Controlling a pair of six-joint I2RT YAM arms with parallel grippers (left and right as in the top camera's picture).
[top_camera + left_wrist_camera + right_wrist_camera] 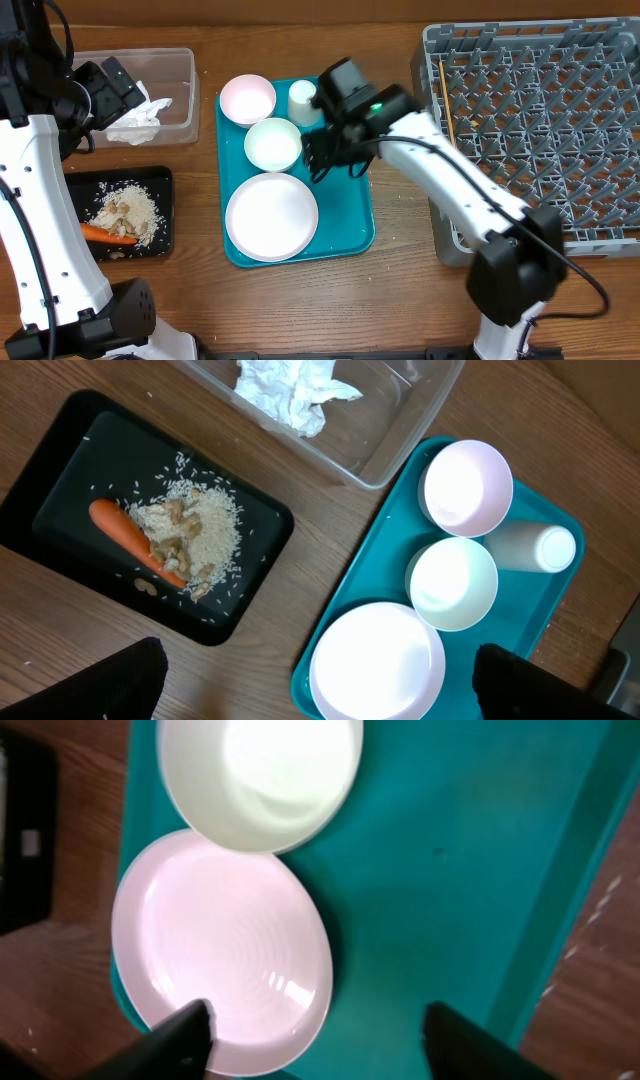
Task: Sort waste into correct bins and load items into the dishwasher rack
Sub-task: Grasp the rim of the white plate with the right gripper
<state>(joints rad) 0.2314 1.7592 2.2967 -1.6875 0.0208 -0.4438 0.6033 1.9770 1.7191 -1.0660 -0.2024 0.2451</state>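
On the teal tray lie a round white plate, a pinkish bowl, a white bowl and a small white cup. My right gripper hovers open over the tray. Its left finger overlaps the plate's edge and it holds nothing. My left gripper is wide open and empty, high above the table. The black tray holds a carrot and rice. White tissue lies in the clear tub.
The grey dishwasher rack stands at the right with a thin wooden chopstick along its left side. My right arm crosses the rack's near-left corner. Bare wood lies between the black tray and the teal tray.
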